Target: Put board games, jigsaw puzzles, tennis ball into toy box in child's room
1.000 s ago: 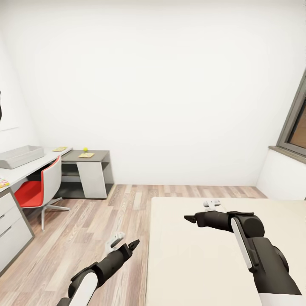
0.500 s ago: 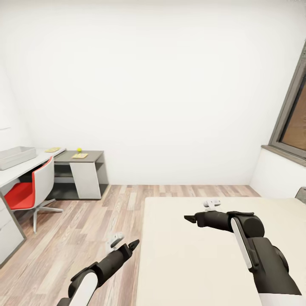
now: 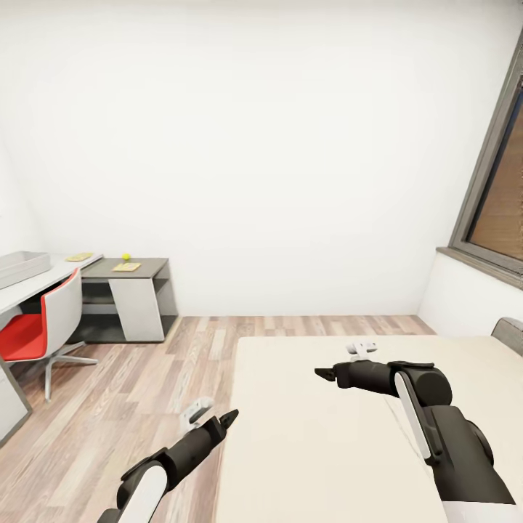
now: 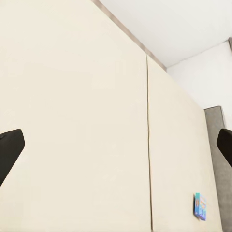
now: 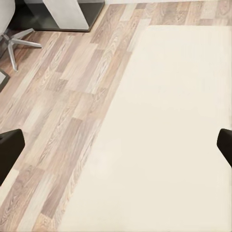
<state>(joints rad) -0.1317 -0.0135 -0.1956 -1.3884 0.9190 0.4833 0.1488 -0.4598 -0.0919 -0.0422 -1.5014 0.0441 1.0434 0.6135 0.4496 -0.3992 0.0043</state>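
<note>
While both arms hang over the bed (image 3: 312, 450), the count from here runs:
Grippers: two; left gripper (image 3: 218, 420) and right gripper (image 3: 328, 374), fingers spread wide, both empty.
Toy box (image 3: 20, 266): one, on the table (image 3: 43, 280), far left.
Jigsaw puzzles: two, (image 3: 79, 256) and (image 3: 126, 267).
Tennis ball (image 3: 126, 256): one, just behind the right-hand puzzle.
Board games: one small blue box (image 4: 200, 206) on the mattress near the headboard (image 4: 220, 174).
Red chair (image 3: 40, 330): one.

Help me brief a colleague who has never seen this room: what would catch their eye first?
Probably the red chair at the left, tucked against the table, since little else is coloured. Next, the broad beige bed low in the head view, with the right gripper open above it and the left gripper open at its edge. A small blue board game lies on the mattress near the grey headboard.
</note>
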